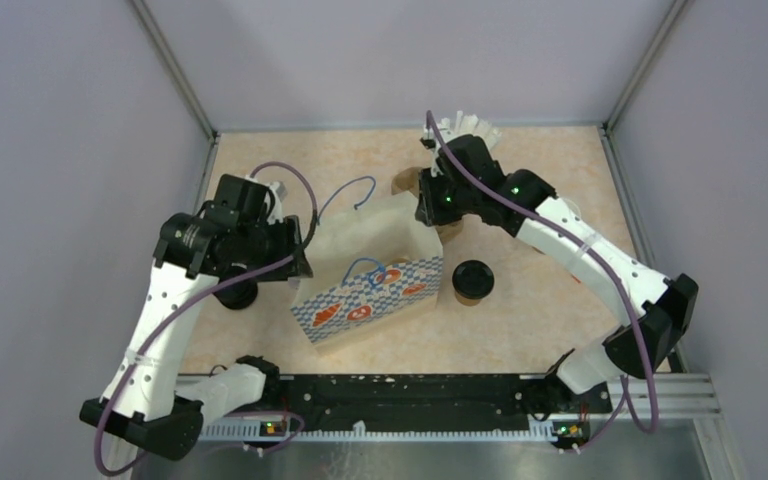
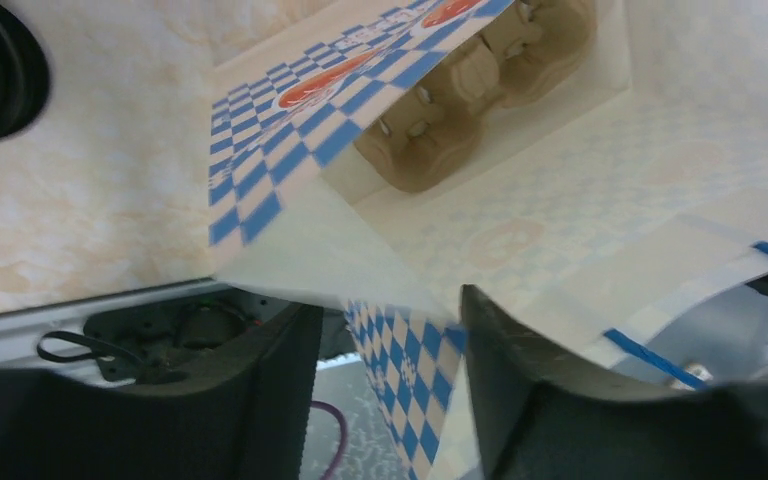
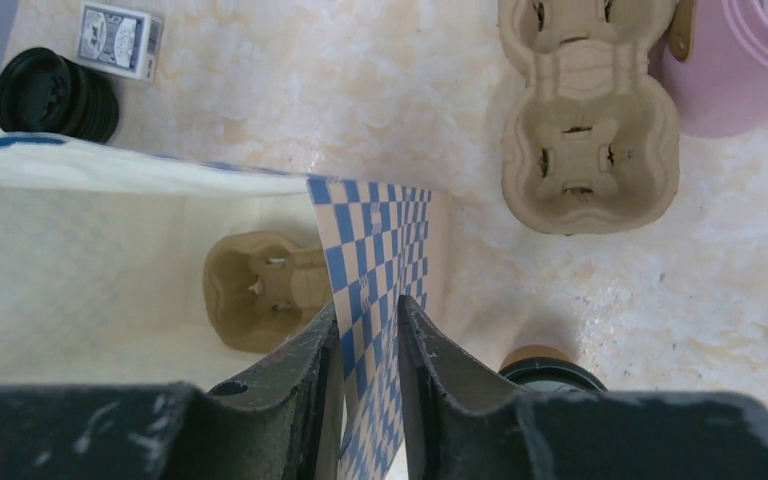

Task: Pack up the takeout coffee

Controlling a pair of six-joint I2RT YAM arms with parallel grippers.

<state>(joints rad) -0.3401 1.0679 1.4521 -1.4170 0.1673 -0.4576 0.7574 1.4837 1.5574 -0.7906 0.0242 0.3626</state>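
The takeout coffee (image 1: 472,281), a brown cup with a black lid, stands on the table right of the white and blue-checked paper bag (image 1: 370,285). In the right wrist view its lid (image 3: 550,372) and part of the cup show, behind my right finger. My right gripper (image 1: 428,215) is shut on the bag's right end wall (image 3: 370,250), its tips (image 3: 365,310) pinching the checked paper. My left gripper (image 1: 298,255) is at the bag's left end, jaws apart (image 2: 385,310), with the checked side fold (image 2: 410,370) between them. A brown pulp cup carrier (image 3: 260,290) lies inside the bag (image 2: 470,90).
A second pulp carrier (image 3: 585,120) and a pink cup (image 3: 730,80) with white straws (image 1: 470,130) stand at the back. A stack of black lids (image 1: 238,293) sits left of the bag, with a card deck (image 3: 115,38) beside it. Walls enclose the table.
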